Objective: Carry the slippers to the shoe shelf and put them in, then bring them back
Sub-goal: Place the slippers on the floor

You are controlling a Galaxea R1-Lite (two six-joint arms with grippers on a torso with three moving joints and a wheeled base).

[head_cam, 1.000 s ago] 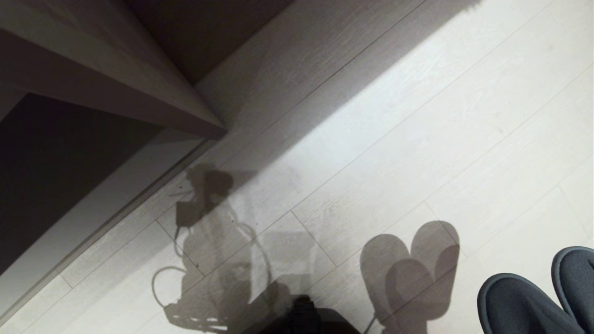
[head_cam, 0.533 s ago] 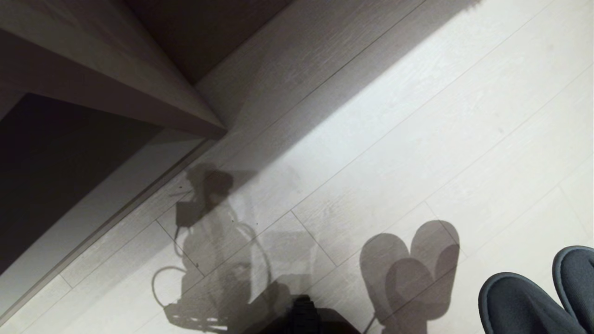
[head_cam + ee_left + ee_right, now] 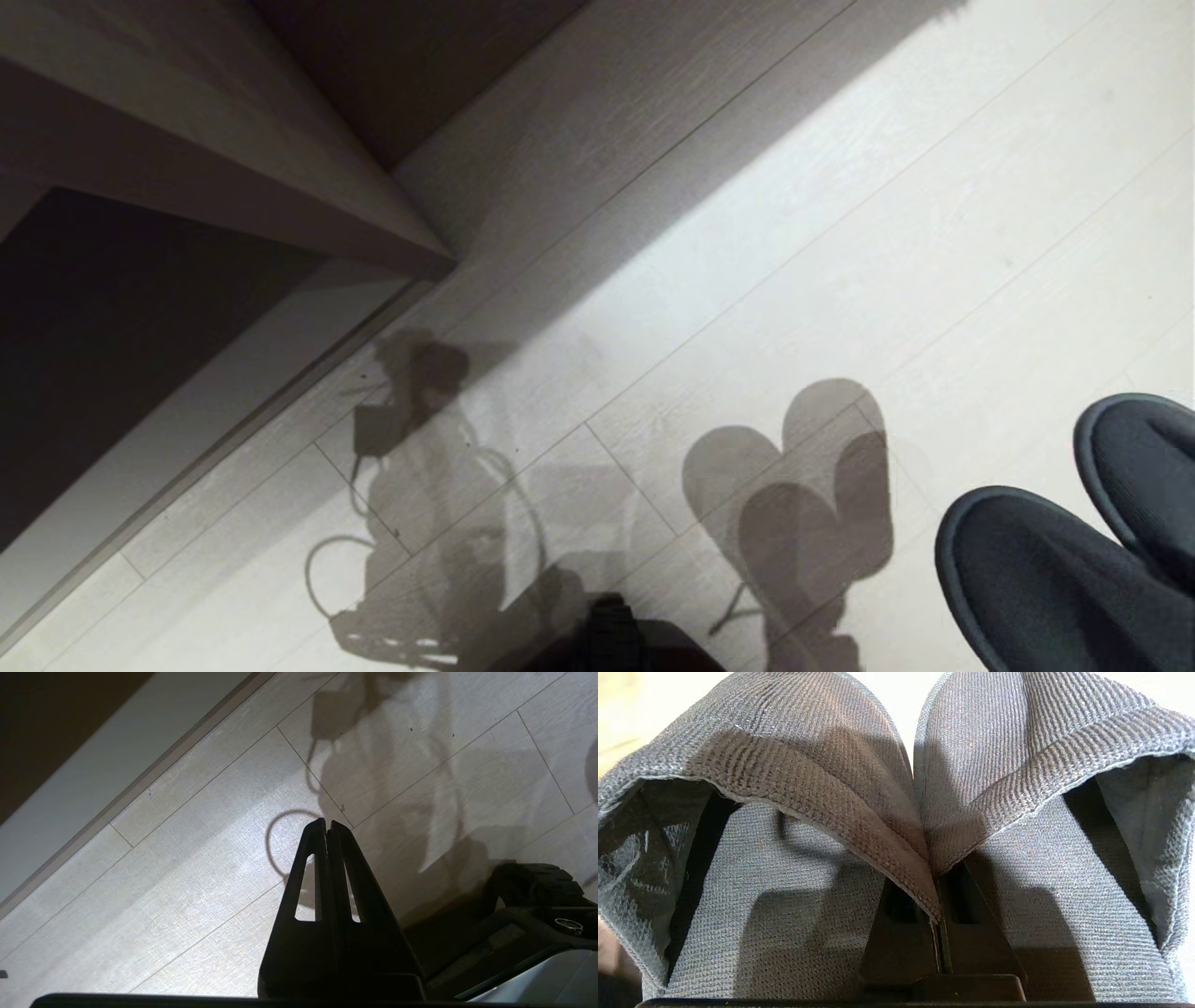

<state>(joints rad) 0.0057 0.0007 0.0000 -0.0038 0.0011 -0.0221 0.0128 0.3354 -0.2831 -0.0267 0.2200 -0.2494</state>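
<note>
Here, right tool (image 3: 941, 933) clenched on slippers (image 3: 1055, 560), side by side, toes pointing away from it

Pale wood-grain plank floor (image 3: 840, 233) runs diagonally, brightly lit at right; a broad shadow band crosses the upper centre; dark recess (image 3: 112, 336) at left

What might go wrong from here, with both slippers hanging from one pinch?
1. The right tool grips only the touching inner edges of the slippers; the soft fabric could slip out and one slipper drop to the floor.
2. The shoe shelf has a protruding panel corner; the dangling toes may catch on it during insertion.
</note>
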